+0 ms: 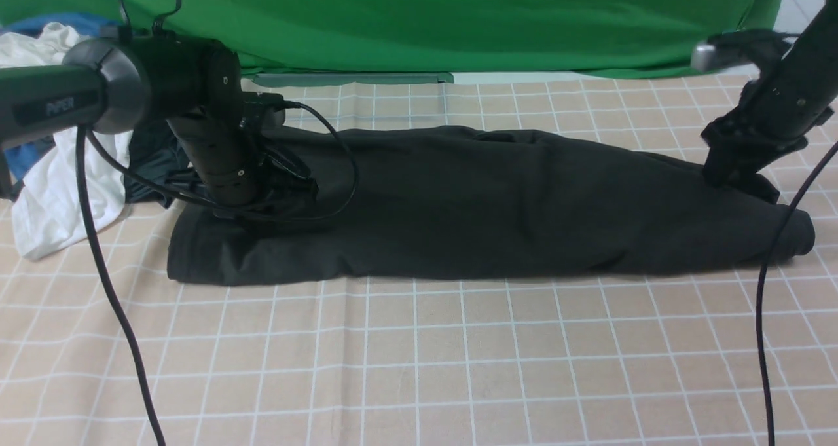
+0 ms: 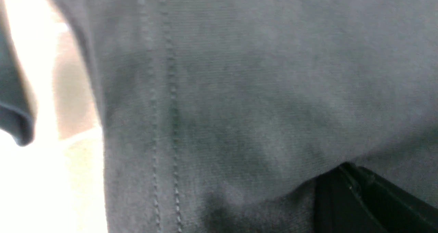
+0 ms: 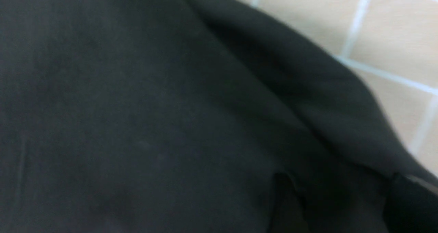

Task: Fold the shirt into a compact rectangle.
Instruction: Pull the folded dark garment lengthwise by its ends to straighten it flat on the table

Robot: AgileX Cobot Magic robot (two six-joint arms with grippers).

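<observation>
1. Two grippers, both down on the shirt [image 1: 471,204]. It is a long black folded band lying left-right across the checked tablecloth [image 1: 419,367].
2. Left gripper [image 1: 291,187]: on the shirt's left end, set in from the end edge, toward its far side. Closed tight with cloth pinched. In the left wrist view, creases run into one black finger [image 2: 345,198] and a double-stitched seam runs down the shirt [image 2: 239,89].
3. Right gripper [image 1: 738,174]: on the shirt's right end, at the far edge. Jaws apart. The right wrist view is blurry: two dark fingers [image 3: 414,202] are spread, with shirt [image 3: 137,106] fabric lying between them.
4. Edges: near long edge fairly straight, left end squared, right end rounded and bunched, far edge wavy.
5. Room: wide stretch of tablecloth in front of the shirt, a narrow strip behind it up to the green backdrop [image 1: 425,20], and a short strip to its right.
6. Left of the shirt: white garment [image 1: 46,190] nearby. Dark teal garment [image 1: 147,164] at the far-left corner, behind the left arm.
7. Black cables: one [image 1: 111,289] hangs in front of the shirt's left end, another [image 1: 763,315] crosses its right end.
</observation>
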